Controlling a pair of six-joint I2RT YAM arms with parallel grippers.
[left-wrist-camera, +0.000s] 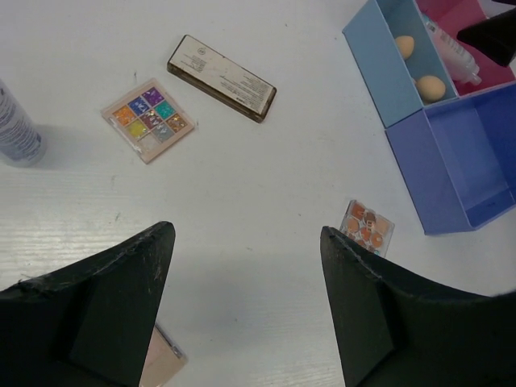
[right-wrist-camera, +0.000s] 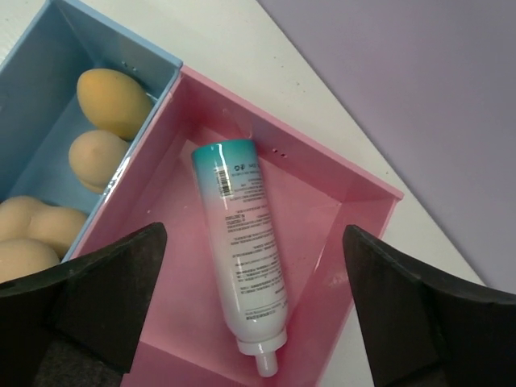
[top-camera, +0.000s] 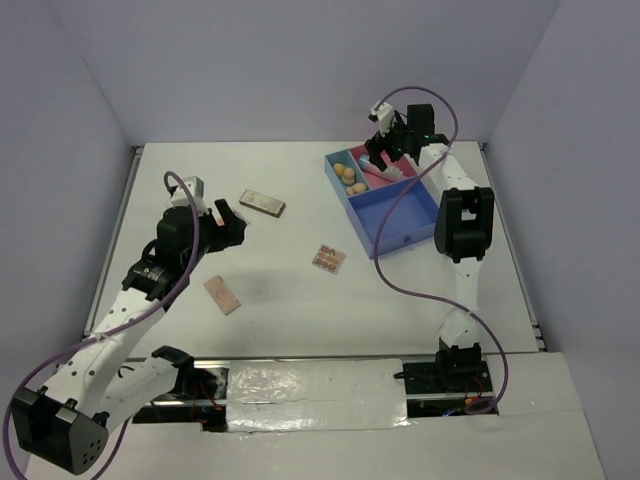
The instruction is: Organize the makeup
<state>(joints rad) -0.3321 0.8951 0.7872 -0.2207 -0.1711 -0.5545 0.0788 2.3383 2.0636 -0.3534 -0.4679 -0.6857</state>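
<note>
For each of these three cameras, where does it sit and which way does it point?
Top external: high behind the bases, looking down on the table; left arm and right arm show.
Left wrist: on the left arm, looking down past the open left end effector at the brown-gold palette and tray.
Right wrist: on the right arm, looking down past the open right end effector at the bottle in the tray's pink compartment.
Shared: both wrist views show sponges and bottle.
</note>
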